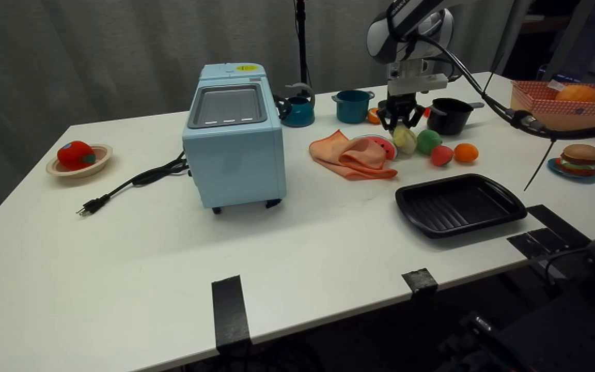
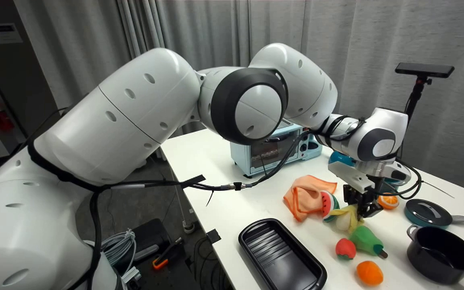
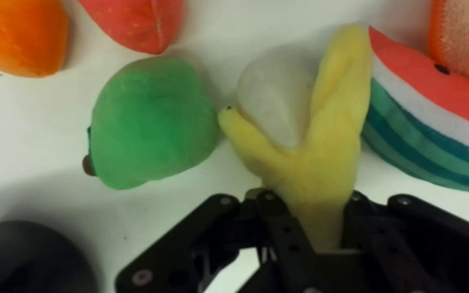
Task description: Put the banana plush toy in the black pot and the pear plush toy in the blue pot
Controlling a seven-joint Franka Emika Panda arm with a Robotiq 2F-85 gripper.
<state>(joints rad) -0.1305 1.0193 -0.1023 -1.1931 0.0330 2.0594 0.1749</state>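
Note:
The banana plush toy [image 1: 405, 140] is yellow with a whitish middle between its peel strips; it also shows in an exterior view [image 2: 346, 219] and the wrist view [image 3: 320, 171]. My gripper [image 1: 402, 124] points down over it, its fingers closed on the banana's yellow end in the wrist view [image 3: 312, 215]. The green pear plush toy [image 3: 153, 122] lies beside the banana, also in an exterior view [image 2: 365, 240]. The black pot [image 2: 441, 253] stands beyond the pear; its edge shows in the wrist view [image 3: 31, 260]. The blue pot [image 1: 353, 107] stands behind, mostly hidden by my wrist in an exterior view [image 2: 389, 186].
A watermelon slice [image 3: 434, 114] touches the banana, with an orange cloth [image 1: 351, 157] beside it. A strawberry [image 1: 441, 155] and an orange [image 1: 466, 153] lie near the pear. A black grill pan [image 1: 460, 204], a toaster oven [image 1: 238, 165] and a lidded pan [image 2: 427, 213] are around.

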